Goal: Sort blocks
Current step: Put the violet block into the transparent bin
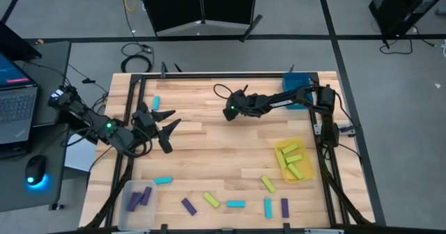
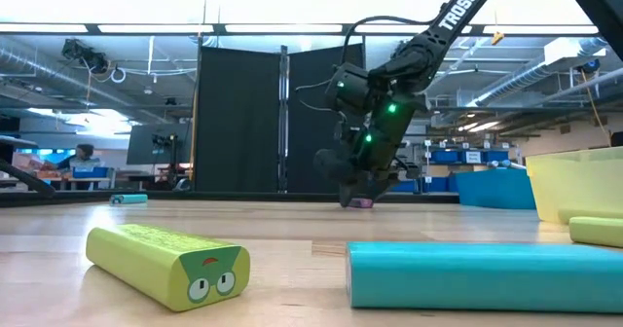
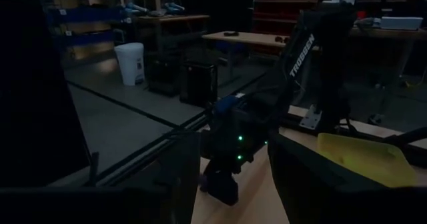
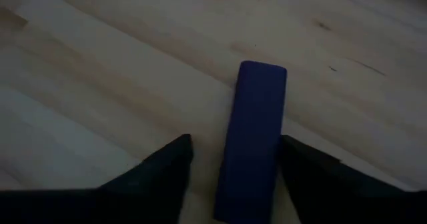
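A purple block (image 4: 252, 137) lies flat on the wooden table (image 1: 209, 150), left of the table's middle toward the far edge. My right gripper (image 4: 233, 147) is open and slants down over it. One finger stands on each long side, and the block runs along the fingers. A gap shows on one side. In the low view the gripper (image 2: 355, 193) hangs just over the block (image 2: 361, 202). At the table's left, my left gripper (image 1: 164, 127) is held level above the table, open, with nothing between its fingers.
A yellow tray (image 1: 304, 157) at the right holds yellow-green blocks. A clear tray (image 1: 125, 190) at the near left holds purple ones. A blue tray (image 1: 295, 77) sits at the far right under the right arm. Several loose blocks lie along the near edge, and a cyan one (image 1: 155, 102) lies at the far left.
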